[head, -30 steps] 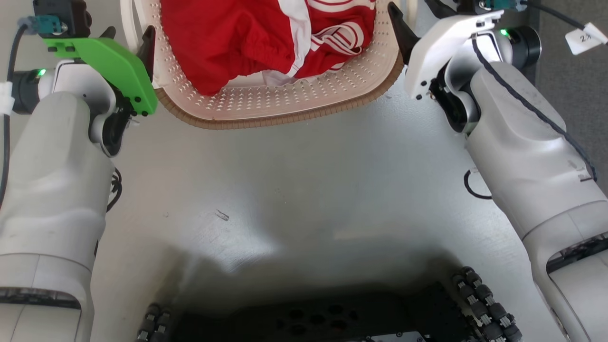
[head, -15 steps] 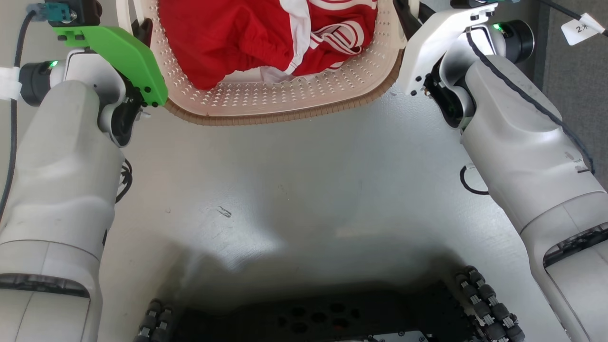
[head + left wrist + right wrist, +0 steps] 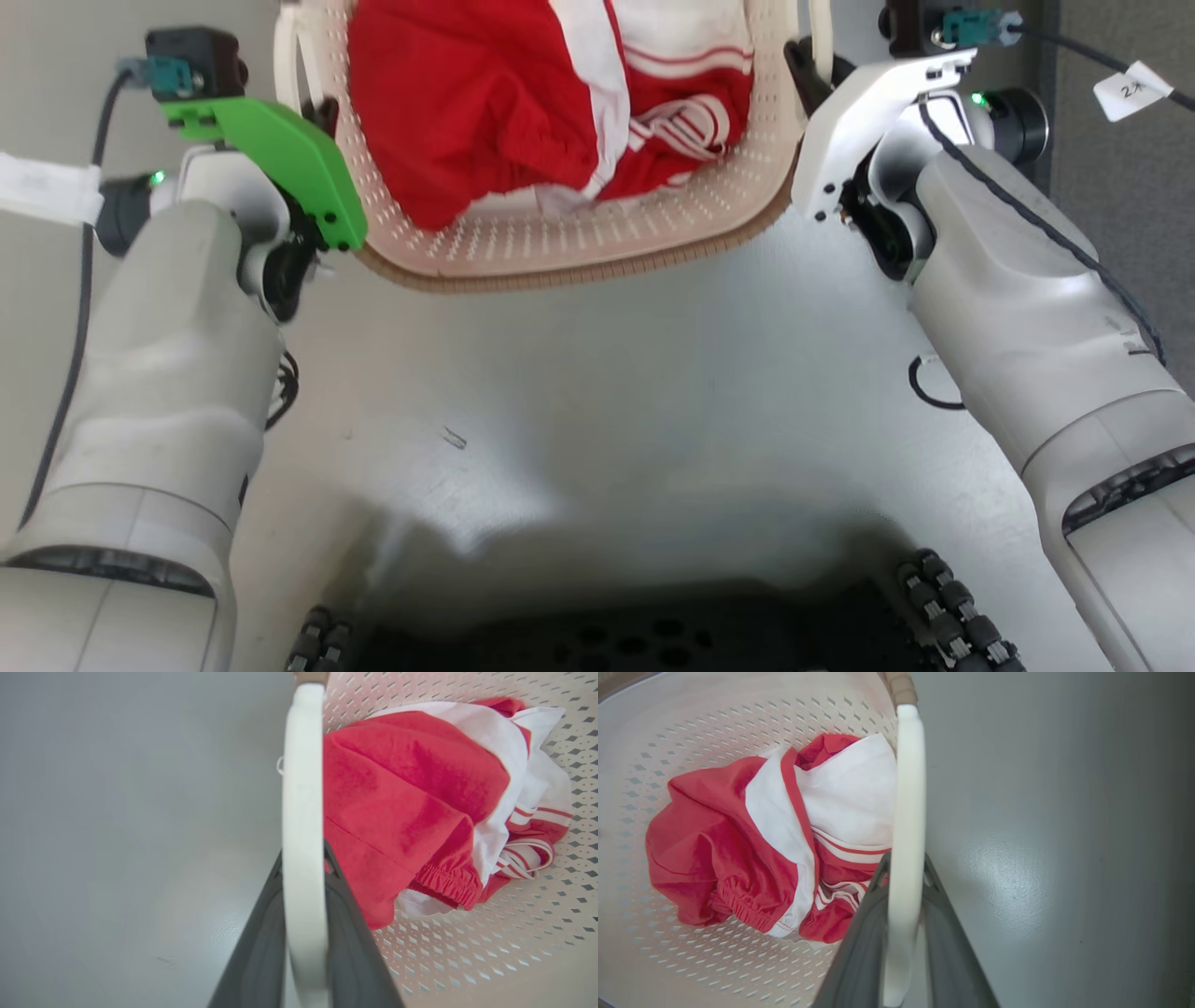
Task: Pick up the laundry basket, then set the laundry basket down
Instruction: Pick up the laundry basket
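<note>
The laundry basket (image 3: 579, 252) has drawn nearer; your left gripper (image 3: 303, 854) and right gripper (image 3: 906, 858) each clamp a loop handle (image 3: 302, 765) between fingers, sharing its load

Place: probably a robotics lab or test room.
Floor: bare, glossy grey floor (image 3: 597, 373), lightly scuffed; darker carpet (image 3: 1134, 196) along the right.
Signs: numbered paper tag (image 3: 1131, 89) on a cable (image 3: 1069, 49); laundry basket (image 3: 579, 245) of red clothes (image 3: 467, 121).

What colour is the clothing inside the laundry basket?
The clothing is red with white panels and stripes, clearest in the right wrist view.
</note>
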Motion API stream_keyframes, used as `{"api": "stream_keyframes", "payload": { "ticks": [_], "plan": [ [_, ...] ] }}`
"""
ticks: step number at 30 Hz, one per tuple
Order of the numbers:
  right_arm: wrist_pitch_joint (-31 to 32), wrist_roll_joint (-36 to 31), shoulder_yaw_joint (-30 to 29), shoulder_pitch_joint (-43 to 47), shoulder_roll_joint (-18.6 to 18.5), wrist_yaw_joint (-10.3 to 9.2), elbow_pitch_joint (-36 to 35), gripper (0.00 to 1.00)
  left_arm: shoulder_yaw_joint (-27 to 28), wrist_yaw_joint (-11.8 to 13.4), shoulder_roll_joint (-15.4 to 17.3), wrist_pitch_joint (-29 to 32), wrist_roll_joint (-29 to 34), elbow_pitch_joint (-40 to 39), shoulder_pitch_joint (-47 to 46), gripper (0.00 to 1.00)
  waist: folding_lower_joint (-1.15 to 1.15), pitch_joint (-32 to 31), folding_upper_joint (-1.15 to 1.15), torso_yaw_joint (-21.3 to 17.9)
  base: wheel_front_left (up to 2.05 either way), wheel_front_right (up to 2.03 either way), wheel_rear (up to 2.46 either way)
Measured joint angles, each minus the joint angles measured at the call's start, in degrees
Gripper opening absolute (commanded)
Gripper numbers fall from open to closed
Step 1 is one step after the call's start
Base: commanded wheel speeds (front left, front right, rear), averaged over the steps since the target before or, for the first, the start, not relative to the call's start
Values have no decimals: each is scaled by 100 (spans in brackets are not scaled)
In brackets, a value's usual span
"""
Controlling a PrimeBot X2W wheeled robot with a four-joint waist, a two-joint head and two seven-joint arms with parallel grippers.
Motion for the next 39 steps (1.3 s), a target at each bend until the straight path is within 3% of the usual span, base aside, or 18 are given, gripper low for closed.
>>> {"api": "stream_keyframes", "payload": {
  "ticks": [39],
  "plan": [
    [80,771,224,1413,203,363,929,0,-175,-4,-326,361,-727,869,1280,0,0,-2251,0,119,0,0,0]
  ]
}}
